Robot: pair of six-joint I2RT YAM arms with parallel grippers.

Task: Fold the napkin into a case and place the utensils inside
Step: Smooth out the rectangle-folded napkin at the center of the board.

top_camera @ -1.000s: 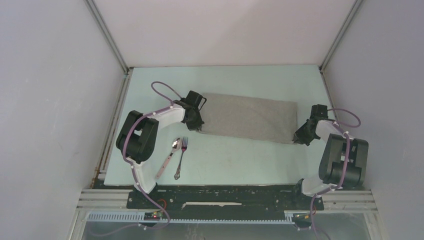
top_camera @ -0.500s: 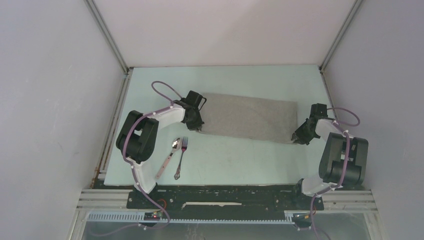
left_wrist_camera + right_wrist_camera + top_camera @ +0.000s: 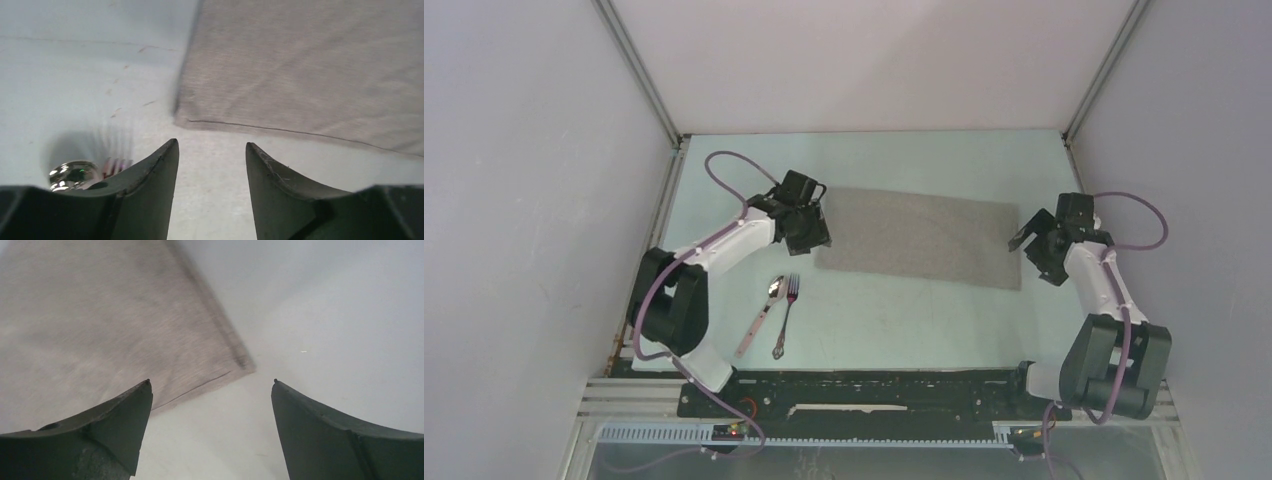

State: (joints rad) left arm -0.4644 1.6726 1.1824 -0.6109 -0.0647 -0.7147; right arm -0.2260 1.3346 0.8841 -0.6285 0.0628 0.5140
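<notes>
Napkin [image 3: 916,238], oblong, flat on table [image 3: 904,315] (utensils [image 3: 776,287] nearby)

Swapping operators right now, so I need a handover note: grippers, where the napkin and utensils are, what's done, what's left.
Left gripper: open, empty, hovering just off the near-left corner of the napkin.
Right gripper: open wide, empty, over the napkin's near-right corner.
Napkin: lies flat mid-table as a narrow oblong.
Spoon and fork: side by side on the table near the left arm, apart from the cloth.
Done: cloth looks folded to an oblong.
Left: any further fold to close the case, then both utensils go inside.
</notes>
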